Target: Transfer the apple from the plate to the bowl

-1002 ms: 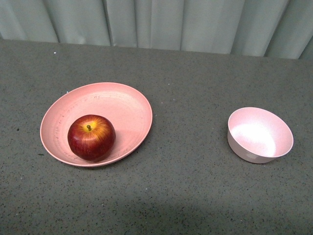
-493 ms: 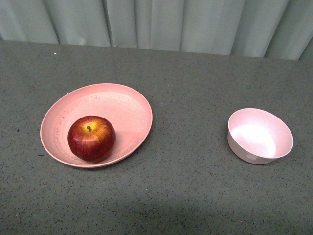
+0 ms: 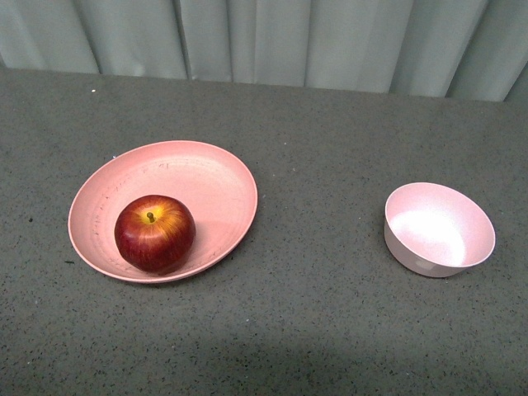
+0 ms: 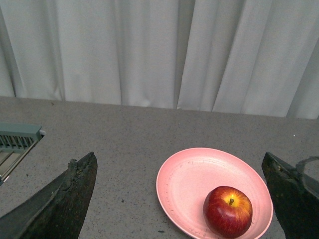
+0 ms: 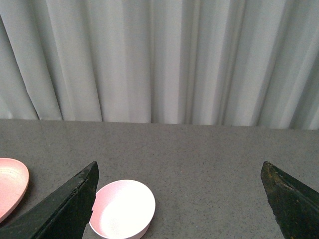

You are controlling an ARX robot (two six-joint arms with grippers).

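Observation:
The dark-red apple (image 3: 154,233) with a yellow patch round its stem sits on the near part of the salmon-pink plate (image 3: 206,177), left of centre on the grey table. The pale pink bowl (image 3: 439,228) stands empty to the right. Neither arm shows in the front view. My left gripper (image 4: 179,169) is open and empty, held back from the plate (image 4: 189,179) with the apple (image 4: 228,211) between its fingers' line of sight. My right gripper (image 5: 179,172) is open and empty, above the table with the bowl (image 5: 122,209) near one finger.
A grey speckled table (image 3: 330,313) carries both dishes, with pale curtains (image 3: 289,37) along its far edge. A grey ribbed object (image 4: 17,139) shows at the table's side in the left wrist view. The plate's edge (image 5: 10,184) shows in the right wrist view.

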